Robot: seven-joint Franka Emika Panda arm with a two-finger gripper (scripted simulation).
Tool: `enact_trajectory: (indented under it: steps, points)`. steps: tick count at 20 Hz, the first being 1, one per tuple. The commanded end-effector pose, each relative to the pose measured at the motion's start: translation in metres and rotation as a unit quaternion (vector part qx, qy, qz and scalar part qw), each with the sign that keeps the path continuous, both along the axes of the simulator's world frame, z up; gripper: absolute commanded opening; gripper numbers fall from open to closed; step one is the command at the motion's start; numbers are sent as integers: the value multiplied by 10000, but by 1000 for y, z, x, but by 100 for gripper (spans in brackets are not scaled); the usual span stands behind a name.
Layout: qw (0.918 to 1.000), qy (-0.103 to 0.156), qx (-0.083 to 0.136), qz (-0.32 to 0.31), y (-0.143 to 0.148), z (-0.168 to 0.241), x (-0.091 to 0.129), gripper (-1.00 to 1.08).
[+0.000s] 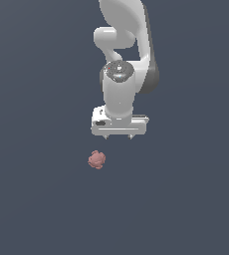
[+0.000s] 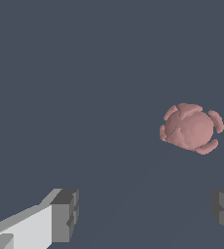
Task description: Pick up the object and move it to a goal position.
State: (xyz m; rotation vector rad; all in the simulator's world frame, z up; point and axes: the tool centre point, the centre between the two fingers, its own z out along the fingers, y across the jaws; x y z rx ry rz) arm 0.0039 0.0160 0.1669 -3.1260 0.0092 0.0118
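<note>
While the claw (image 1: 119, 135) hangs released with jaws spread wide, the pink ball (image 1: 96, 160) rests apart on the floor, at seven o'clock from it in the exterior view.

The exterior view is looking from a distance, off the arm (image 1: 124, 64), and is taking in the arm, the gripper (image 1: 119, 136) and the ball (image 1: 96, 160) against a plain dark ground. The wrist view is looking from the wrist past the two fingers (image 2: 65, 214), much nearer to the ground, so the ball (image 2: 191, 128) is showing far larger there. Both views are sharing the ball, the finger ends and the ground around them.
</note>
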Motion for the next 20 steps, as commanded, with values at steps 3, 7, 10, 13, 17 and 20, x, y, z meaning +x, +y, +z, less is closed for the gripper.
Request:
enact_trajectory:
  steps: [3,7,10,13,17,20]
  points:
    - [10000,-8,4,-13,-1,1,0,100]
    - [9999,-65,34,-85,-6,6,1,100]
    - [9999,-91,49,-83,-6,10,0,100]
    - [9999,-90,48,-75,-6,10,0,100]
    - [9998,-82,43,-184,-11,4,3,100]
    - [9993,-76,37,-360,-20,-4,8,100]
